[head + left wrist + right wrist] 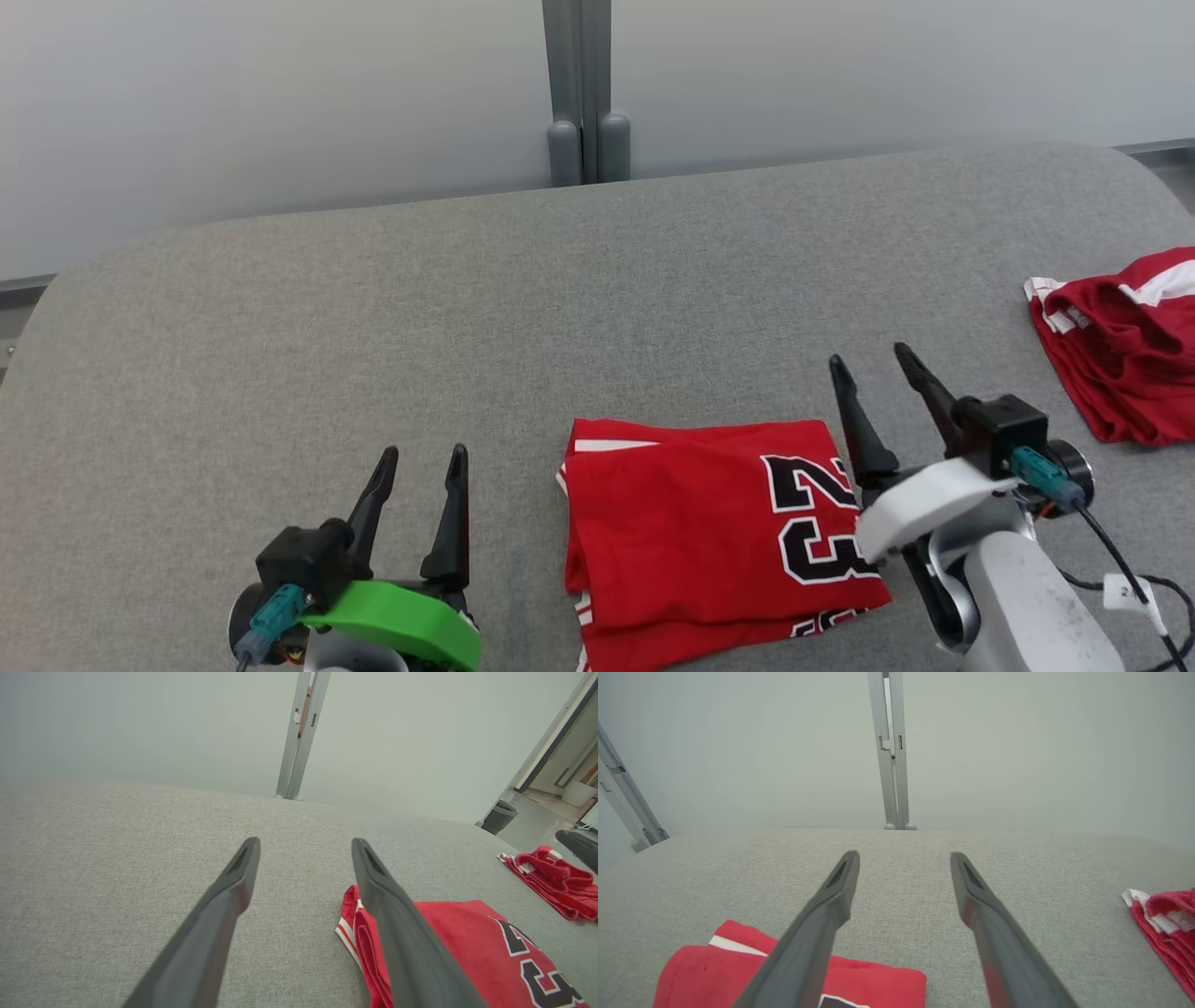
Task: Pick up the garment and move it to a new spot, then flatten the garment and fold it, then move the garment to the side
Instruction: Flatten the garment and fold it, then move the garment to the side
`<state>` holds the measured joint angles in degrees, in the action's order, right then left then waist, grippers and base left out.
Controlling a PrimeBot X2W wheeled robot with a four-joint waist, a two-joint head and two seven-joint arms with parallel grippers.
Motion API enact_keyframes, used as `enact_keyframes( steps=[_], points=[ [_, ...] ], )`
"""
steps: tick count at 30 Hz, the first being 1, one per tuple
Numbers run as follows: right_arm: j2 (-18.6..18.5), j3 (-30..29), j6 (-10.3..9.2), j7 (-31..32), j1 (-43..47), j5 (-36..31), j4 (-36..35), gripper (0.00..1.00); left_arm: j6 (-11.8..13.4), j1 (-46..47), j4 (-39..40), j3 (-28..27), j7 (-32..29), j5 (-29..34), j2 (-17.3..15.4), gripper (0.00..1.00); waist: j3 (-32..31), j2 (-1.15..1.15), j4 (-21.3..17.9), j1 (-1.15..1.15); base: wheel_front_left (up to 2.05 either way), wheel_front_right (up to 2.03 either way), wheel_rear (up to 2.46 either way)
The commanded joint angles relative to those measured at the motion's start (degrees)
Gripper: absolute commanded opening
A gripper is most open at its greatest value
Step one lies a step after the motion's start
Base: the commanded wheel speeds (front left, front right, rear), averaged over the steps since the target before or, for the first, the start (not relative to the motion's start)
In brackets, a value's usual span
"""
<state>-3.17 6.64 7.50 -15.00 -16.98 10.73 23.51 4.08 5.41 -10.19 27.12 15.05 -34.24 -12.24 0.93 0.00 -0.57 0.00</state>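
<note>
Folded red jersey (709, 532), number 23 uppermost, lies flat on the grey desk (560, 308) near its 6 o'clock edge, between the two tools. Left tool (424, 452) stands apart at the jersey's 9 o'clock, jaws wide, holding nothing. Right tool (869, 357) stands at its 2 o'clock by the right edge, jaws wide and empty, and a second red garment (1120, 345) lies well apart at 3 o'clock.

Left gripper (304, 843) jaws spread; folded red jersey (467, 938) just beside
</note>
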Motion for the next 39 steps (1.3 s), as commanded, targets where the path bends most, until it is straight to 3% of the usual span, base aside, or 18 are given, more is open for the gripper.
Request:
enact_keyframes(
  steps=[1,7,18,39],
  points=[
    [0.0,-1.5,-0.04,-0.2,2.3,-1.2,-1.1,1.00,-0.4,-1.3,-0.5,-0.9,0.1,1.4,0.4,1.00,-0.7,0.00,-0.4,0.00,0.00,0.00,0.00],
    [0.2,-5.4,-0.05,-0.2,7.5,-5.8,-4.8,1.00,-2.2,-3.9,-1.3,-5.2,0.1,4.2,3.1,1.00,-1.8,0.00,-0.7,0.00,0.00,0.00,0.00],
    [0.2,-7.1,-0.05,-0.2,12.8,-2.0,-7.4,1.00,-4.9,-9.0,-2.2,-11.8,0.1,9.0,6.0,1.00,-2.8,0.00,-0.8,0.00,0.00,0.00,0.00],
    [0.2,-6.8,-0.05,-0.2,13.3,-1.1,-6.2,1.00,-7.4,-10.8,-3.1,-16.1,0.1,12.7,8.1,1.00,-3.6,0.00,-0.2,0.00,0.00,0.00,0.00]
  ],
)
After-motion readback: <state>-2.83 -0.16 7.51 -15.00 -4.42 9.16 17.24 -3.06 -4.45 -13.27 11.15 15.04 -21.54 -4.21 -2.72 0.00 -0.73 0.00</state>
